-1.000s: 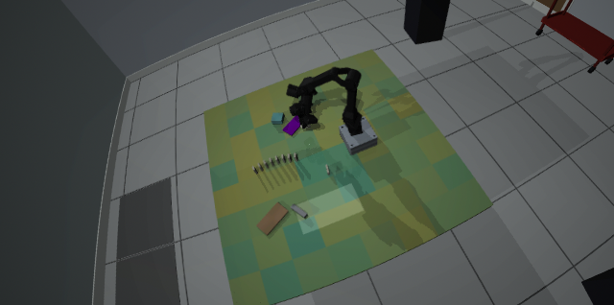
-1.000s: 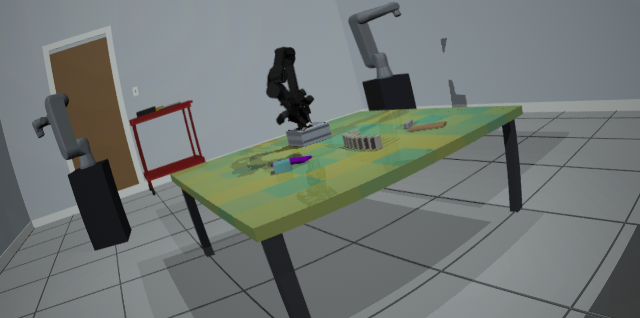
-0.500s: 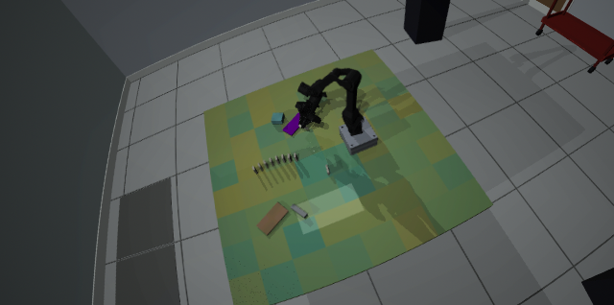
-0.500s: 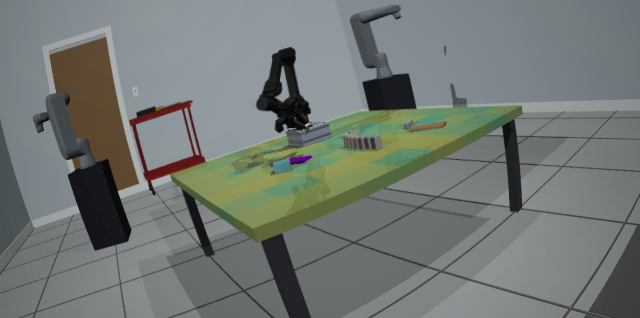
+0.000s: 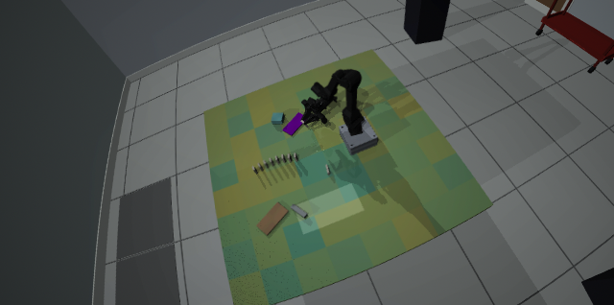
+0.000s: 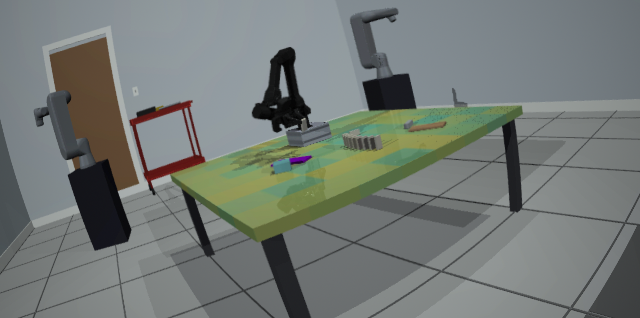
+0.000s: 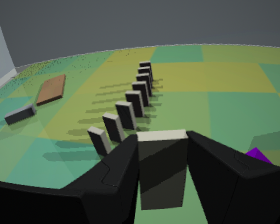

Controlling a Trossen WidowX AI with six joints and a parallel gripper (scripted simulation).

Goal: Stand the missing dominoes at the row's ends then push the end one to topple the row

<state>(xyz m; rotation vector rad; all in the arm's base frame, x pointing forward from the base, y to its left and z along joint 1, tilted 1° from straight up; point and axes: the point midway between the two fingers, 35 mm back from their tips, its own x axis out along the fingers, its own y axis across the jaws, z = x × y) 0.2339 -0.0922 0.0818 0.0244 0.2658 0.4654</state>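
My gripper (image 5: 304, 121) (image 6: 304, 122) (image 7: 161, 140) is shut on a domino (image 7: 162, 175), dark-faced with a pale top edge. It holds the domino above the table, by the purple block's near end in the top view. The row of several standing dominoes (image 5: 277, 160) (image 6: 362, 142) (image 7: 135, 102) is away from the gripper, running into the distance in the wrist view. Another domino (image 5: 328, 169) is on the table between the row and the arm base; whether it stands or lies is too small to tell. The held domino's lower end is clear of the row.
A purple block (image 5: 294, 124) (image 6: 301, 160) (image 7: 256, 154) and a teal block (image 5: 277, 118) (image 6: 282, 166) are near the gripper's side of the table. A brown block (image 5: 272, 219) (image 6: 427, 127) (image 7: 51, 90) and a grey bar (image 5: 299, 211) (image 6: 408, 124) (image 7: 20, 115) lie beyond the row.
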